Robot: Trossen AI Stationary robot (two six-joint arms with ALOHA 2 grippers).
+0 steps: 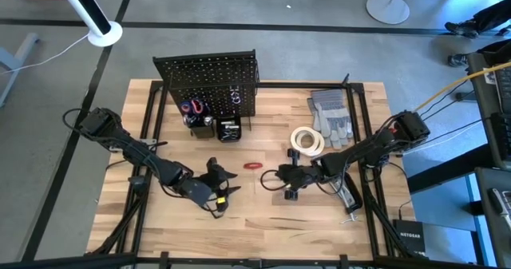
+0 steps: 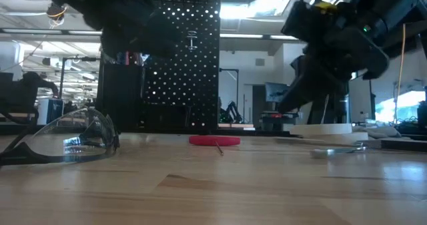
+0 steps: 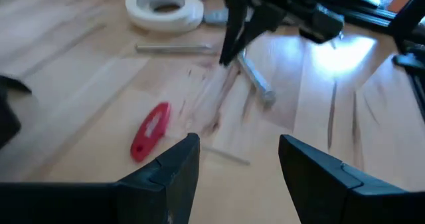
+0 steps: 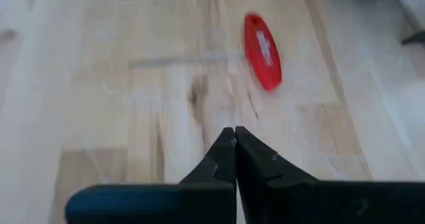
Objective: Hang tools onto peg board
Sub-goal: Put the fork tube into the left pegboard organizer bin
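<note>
My right tool [image 4: 235, 134] is pinched fully closed on nothing, low over the desk [image 1: 263, 209] just beside the small red-handled tool [image 4: 262, 49]. My left tool [image 3: 239, 159] hangs open nearby, empty. The peg board [image 1: 209, 81] stands upright at the desk's far edge, the white tape roll [image 1: 306, 140] near it.

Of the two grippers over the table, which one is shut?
The right gripper: its fingers meet at the tips, with nothing between them. The left gripper stands partly open.
</note>
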